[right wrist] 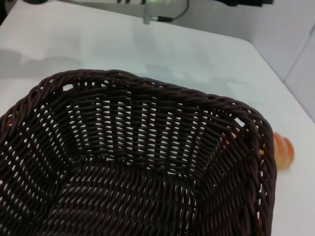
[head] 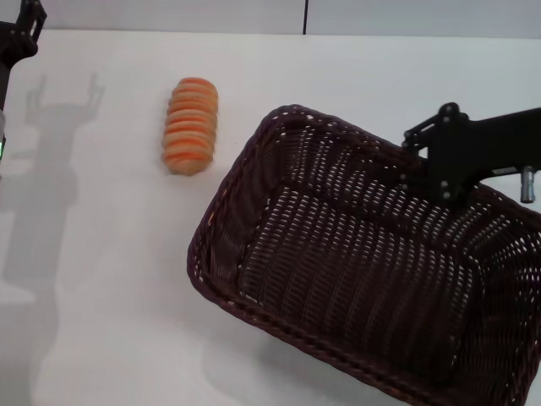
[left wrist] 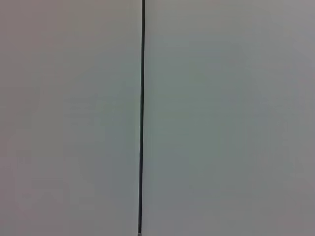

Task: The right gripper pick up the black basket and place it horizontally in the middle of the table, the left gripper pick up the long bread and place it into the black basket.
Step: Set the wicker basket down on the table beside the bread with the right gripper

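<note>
At the upper left corner of the head view the left gripper (head: 25,30) hangs by the bench's (head: 101,321) far edge, away from the work; its fingers are spread.

Right of it, in the upper left-centre, the long bread (head: 191,125) lies on the bench, just beside the basket's near corner but apart from it. It looks light and smooth, likely a little slippery; a hold across its narrow middle seems safest. Open bench lies all round its left side, giving room for an approach from there.

The black basket (head: 363,271) fills the lower right, skewed, running out of frame. It looks stiff, light and airy; the braided rim is the natural hold.

The right gripper (head: 444,165) sits at the far rim, fingers seemingly clamped on it.
</note>
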Controlling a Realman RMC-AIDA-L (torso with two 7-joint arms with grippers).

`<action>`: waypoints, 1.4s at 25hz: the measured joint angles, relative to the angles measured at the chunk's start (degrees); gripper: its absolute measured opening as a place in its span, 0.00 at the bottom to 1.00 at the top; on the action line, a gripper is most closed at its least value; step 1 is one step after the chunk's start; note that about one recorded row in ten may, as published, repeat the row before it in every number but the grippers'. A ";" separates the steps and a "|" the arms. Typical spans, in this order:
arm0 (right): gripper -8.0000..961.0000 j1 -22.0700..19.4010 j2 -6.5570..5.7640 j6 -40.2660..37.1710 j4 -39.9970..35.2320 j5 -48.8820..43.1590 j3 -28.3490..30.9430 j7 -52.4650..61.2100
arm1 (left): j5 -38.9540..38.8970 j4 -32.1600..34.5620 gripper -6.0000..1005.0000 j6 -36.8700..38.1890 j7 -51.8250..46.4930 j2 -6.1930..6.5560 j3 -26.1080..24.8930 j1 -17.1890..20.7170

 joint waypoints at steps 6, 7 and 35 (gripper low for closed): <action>0.21 3.50 -0.24 0.01 0.72 -0.28 -0.02 -2.80 | 0.00 0.01 0.81 0.00 -1.35 -0.01 0.80 -0.05; 0.21 4.11 -0.15 0.22 1.11 -0.38 -0.11 -3.32 | -0.02 0.01 0.81 0.00 -1.36 -0.01 0.81 -0.02; 0.22 4.13 3.21 28.78 5.31 4.15 -15.97 -19.22 | -0.35 0.57 0.81 -1.38 -1.41 0.18 0.37 -1.61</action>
